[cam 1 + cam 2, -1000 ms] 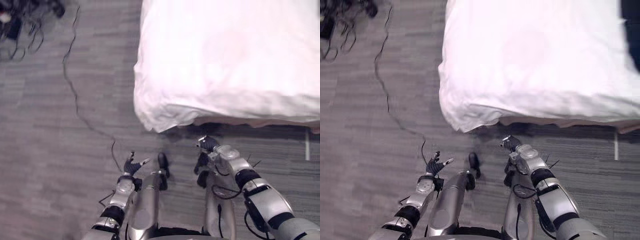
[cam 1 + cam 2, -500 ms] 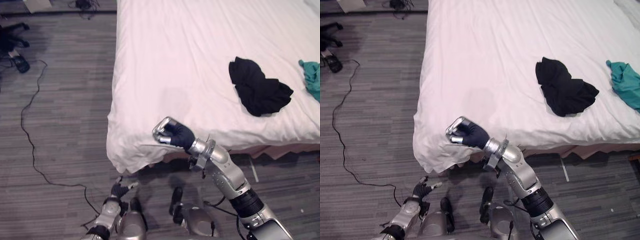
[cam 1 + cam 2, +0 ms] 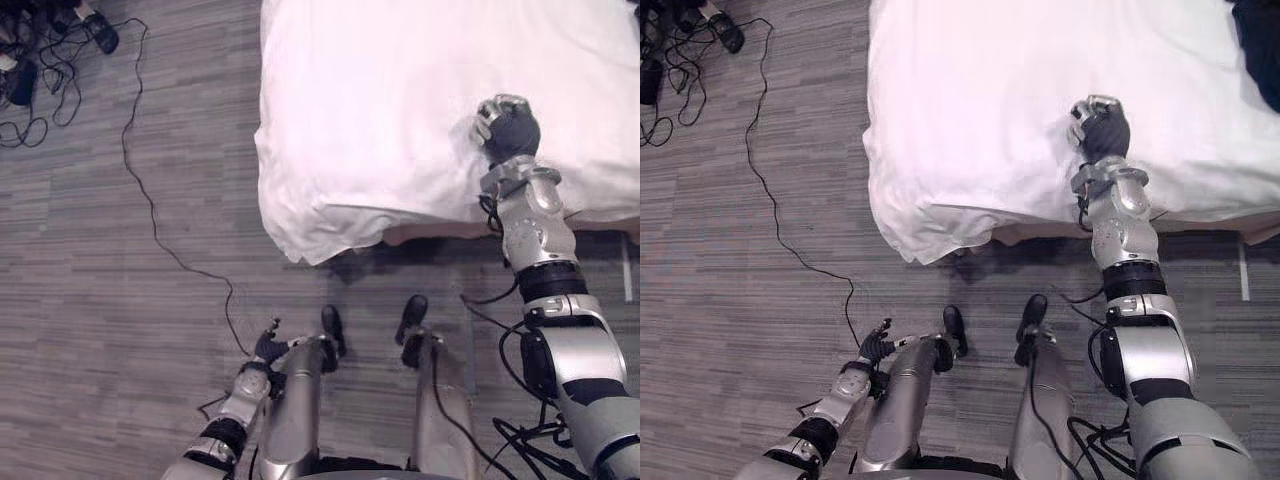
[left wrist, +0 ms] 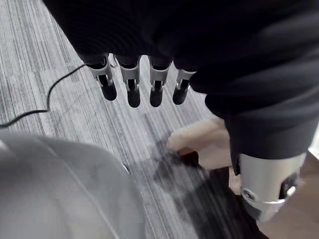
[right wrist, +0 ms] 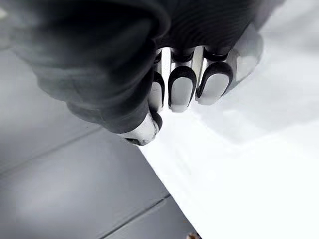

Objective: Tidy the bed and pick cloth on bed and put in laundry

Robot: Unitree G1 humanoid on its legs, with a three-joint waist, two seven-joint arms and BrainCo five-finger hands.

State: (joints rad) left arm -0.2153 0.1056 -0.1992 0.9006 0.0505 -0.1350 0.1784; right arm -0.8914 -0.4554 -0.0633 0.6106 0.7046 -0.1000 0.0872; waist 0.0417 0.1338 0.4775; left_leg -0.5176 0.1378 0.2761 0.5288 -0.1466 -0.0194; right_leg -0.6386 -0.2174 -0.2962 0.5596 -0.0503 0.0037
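Observation:
The bed (image 3: 330,150) under its white sheet fills the upper right of the eye views, its near corner hanging towards the floor. My right hand (image 3: 507,125) rests on top of the sheet a little in from the near edge, fingers (image 5: 182,92) curled into a fist, with no cloth seen inside it. A black cloth (image 3: 1260,45) lies on the bed at the far right edge of the right eye view, beyond that hand. My left hand (image 3: 268,347) hangs low over the carpet beside my leg, with its fingers (image 4: 133,87) straight and nothing in them.
Grey striped carpet (image 3: 120,300) lies left of and in front of the bed. A tangle of dark things and cords (image 3: 40,45) sits on the floor at the far left. Pinkish-brown cloth shows under the sheet's near edge.
The head camera has swung about. My right hand rose from beside my legs to the bed's near edge, then went right and further onto the sheet. The left hand stayed low.

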